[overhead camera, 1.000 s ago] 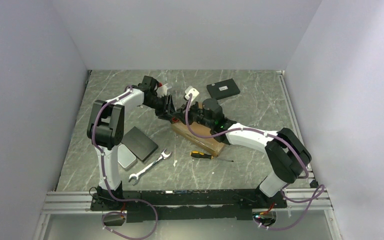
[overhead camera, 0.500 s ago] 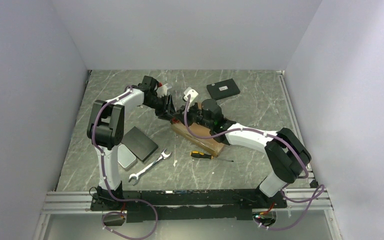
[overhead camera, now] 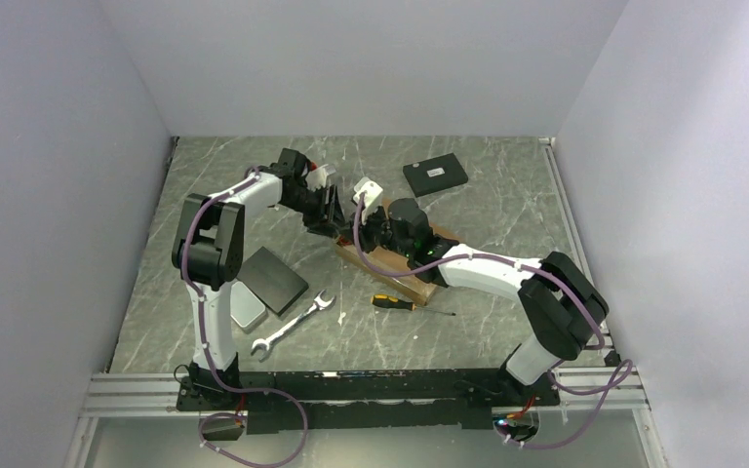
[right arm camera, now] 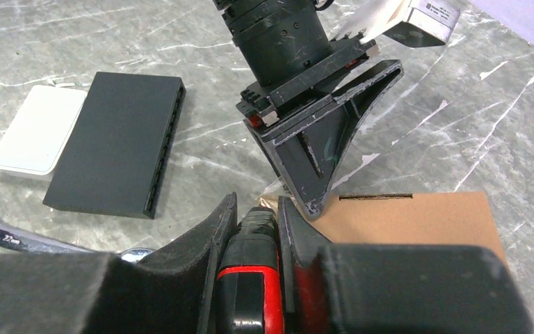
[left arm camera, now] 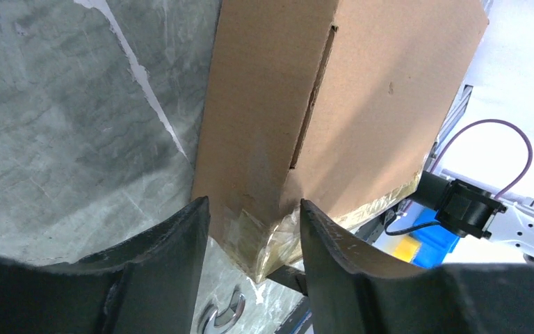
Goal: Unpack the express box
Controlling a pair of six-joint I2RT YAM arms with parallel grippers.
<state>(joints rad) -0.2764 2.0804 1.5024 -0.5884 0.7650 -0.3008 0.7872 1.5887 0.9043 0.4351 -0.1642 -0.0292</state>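
Note:
The express box [overhead camera: 402,270], a flat brown cardboard mailer, lies in the middle of the table with clear tape over its far-left corner. My left gripper [overhead camera: 335,216] is open at that corner. In the left wrist view its jaws [left arm camera: 254,229] stand either side of the taped corner of the box [left arm camera: 341,97]. My right gripper [overhead camera: 374,228] is shut on a red and black hand tool [right arm camera: 254,278]. The tool's black tip sits at the same corner of the box [right arm camera: 417,219], right beside the left gripper's fingers [right arm camera: 320,146].
A small black labelled box [overhead camera: 435,175] lies at the back right. A dark grey slab [overhead camera: 273,279] overlaps a pale flat tin [overhead camera: 244,310] at the left. A wrench [overhead camera: 293,326] and a yellow-handled screwdriver [overhead camera: 393,302] lie in front of the box.
My right gripper has stayed with the tool at the box's far-left corner, beside the left gripper. The left arm has barely moved.

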